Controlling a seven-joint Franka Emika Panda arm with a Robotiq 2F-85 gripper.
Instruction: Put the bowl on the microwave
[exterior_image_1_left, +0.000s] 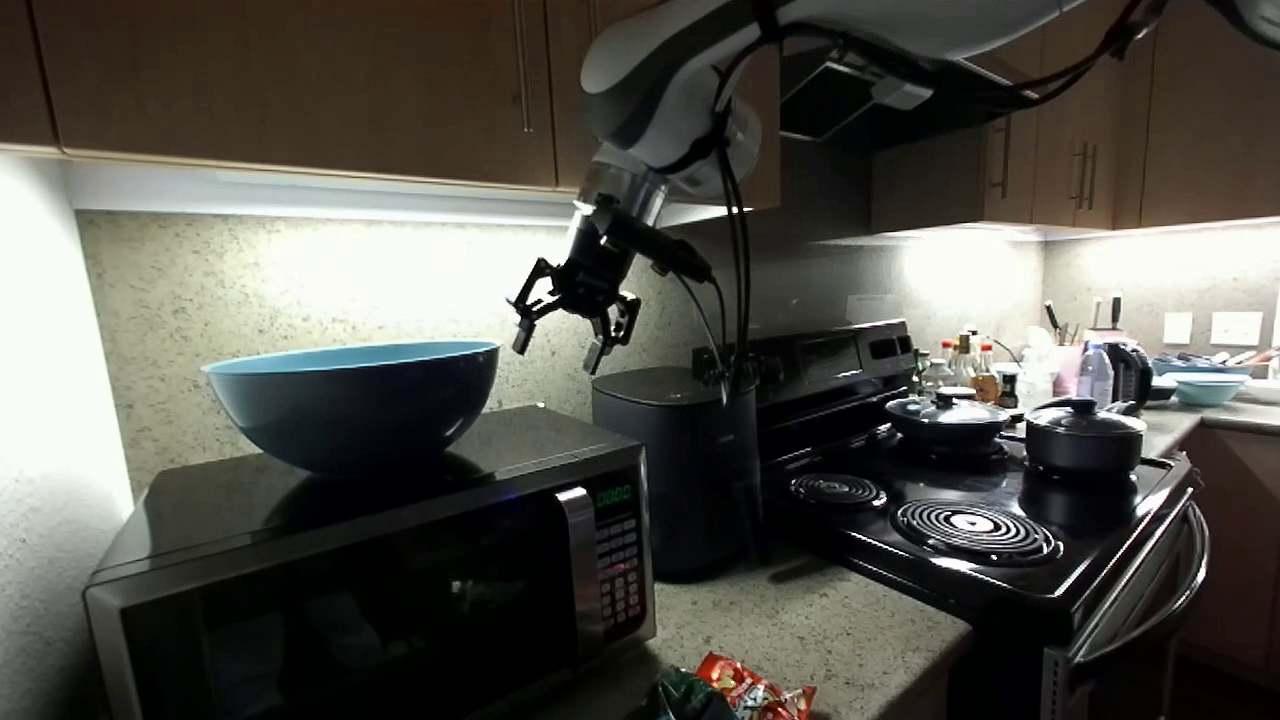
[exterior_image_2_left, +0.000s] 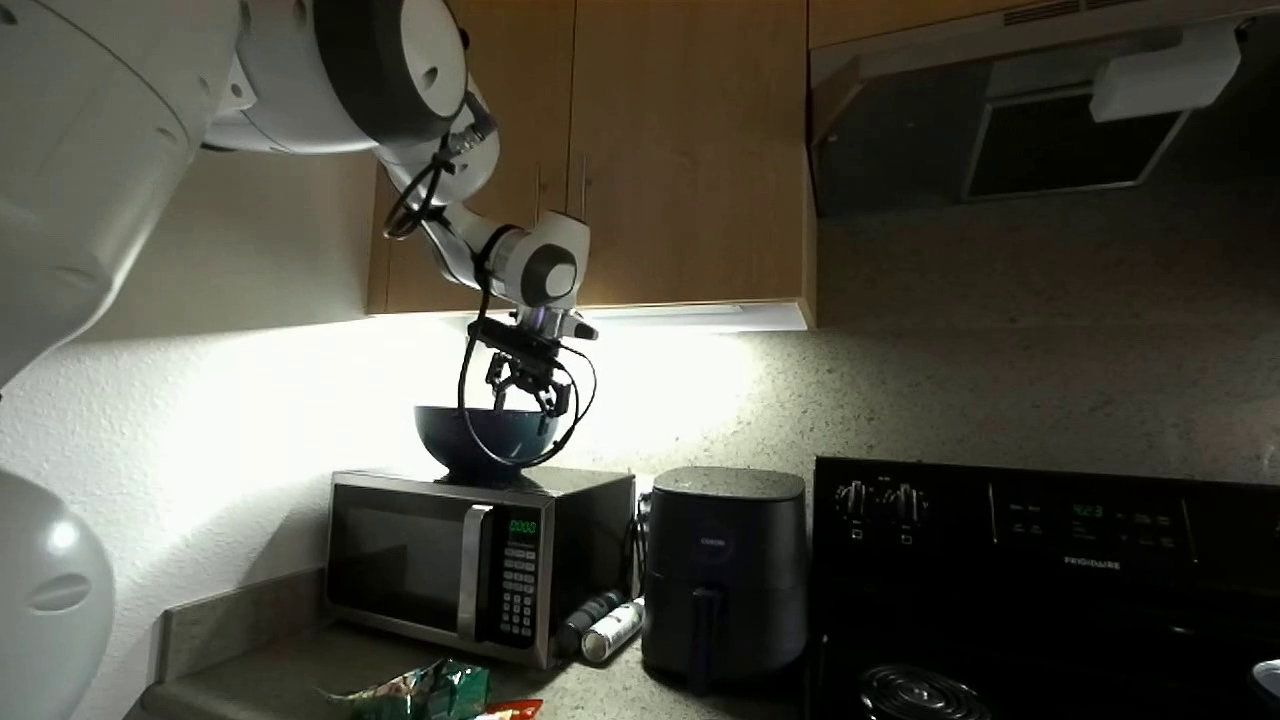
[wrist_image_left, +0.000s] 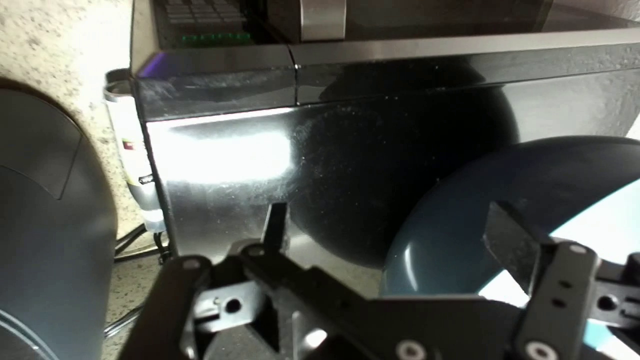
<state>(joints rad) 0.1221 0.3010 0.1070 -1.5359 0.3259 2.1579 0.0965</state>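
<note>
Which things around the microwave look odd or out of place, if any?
A white cylinder and a dark cylinder lie on their sides between the microwave and the black air fryer; such containers usually stand upright. The bowl sits upright on the microwave. No spill shows.

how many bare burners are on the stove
2: the small burner near the control panel, and the large burner in front of it. The pan and pot may cover more.
</note>
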